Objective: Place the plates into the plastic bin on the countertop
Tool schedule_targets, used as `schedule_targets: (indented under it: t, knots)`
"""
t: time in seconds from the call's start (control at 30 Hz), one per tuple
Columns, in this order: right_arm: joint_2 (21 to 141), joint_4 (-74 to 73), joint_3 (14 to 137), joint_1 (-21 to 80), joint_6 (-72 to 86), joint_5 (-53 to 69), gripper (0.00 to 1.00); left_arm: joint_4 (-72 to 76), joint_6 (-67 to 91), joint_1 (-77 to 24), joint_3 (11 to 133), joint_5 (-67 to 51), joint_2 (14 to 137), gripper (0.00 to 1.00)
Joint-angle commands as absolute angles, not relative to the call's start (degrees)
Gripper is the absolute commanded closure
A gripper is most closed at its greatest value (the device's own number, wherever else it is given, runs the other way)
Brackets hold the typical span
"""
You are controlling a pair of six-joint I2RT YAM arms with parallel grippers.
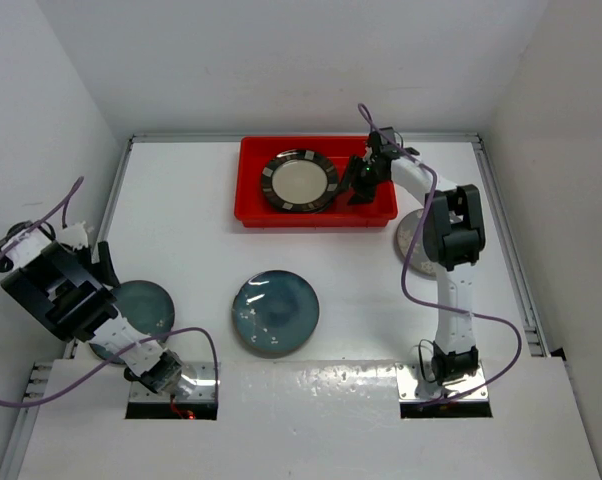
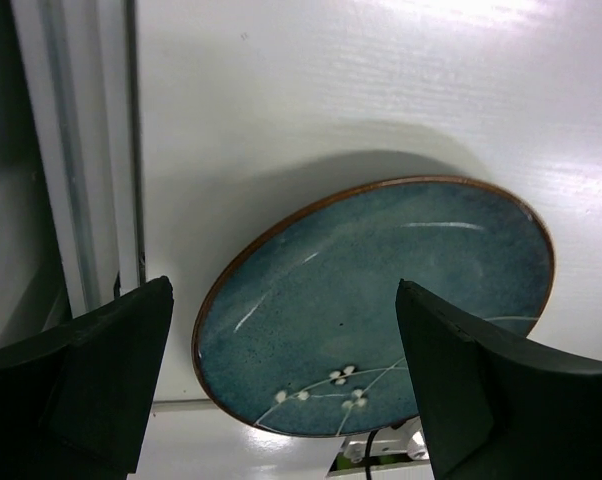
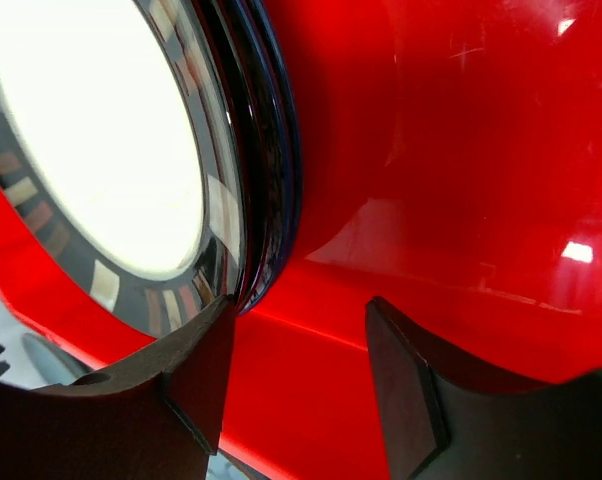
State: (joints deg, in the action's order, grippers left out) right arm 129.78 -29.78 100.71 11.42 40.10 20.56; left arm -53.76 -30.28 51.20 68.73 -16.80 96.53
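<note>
Red bin (image 1: 252, 190): top middle; I see a banded plate (image 1: 299, 181) inside.
Right gripper (image 3: 299, 330): fingers apart, empty, beside that plate's rim.
Left gripper (image 2: 281, 300): spread wide over a sprig plate (image 2: 401, 290), lower left.
Teal plate (image 1: 275, 312): bottom middle, on the countertop (image 1: 181, 220).

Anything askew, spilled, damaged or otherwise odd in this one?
Nothing stands out. The banded plate lies in the red bin. A central teal plate and a left teal plate sit flat on the countertop. A fourth plate is partly hidden behind the right arm. No spills or chips show.
</note>
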Motion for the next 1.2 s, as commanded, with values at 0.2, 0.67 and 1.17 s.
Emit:
schedule_targets:
  t: [0.2, 0.67, 1.17]
  knots:
    - [119.6, -30.7, 98.6, 12.8, 36.0, 17.4, 0.46, -55.7, -37.9, 55.8, 64.2, -14.6, 98.9, 0.11]
    - [106.7, -32.0, 89.7, 14.1, 30.9, 17.6, 0.46, -54.3, -42.3, 59.3, 58.7, -13.2, 104.2, 0.48]
    - [99.7, -29.4, 78.7, 12.4, 33.0, 22.8, 0.45, -66.9, -43.5, 59.9, 71.4, -32.0, 104.0, 1.00]
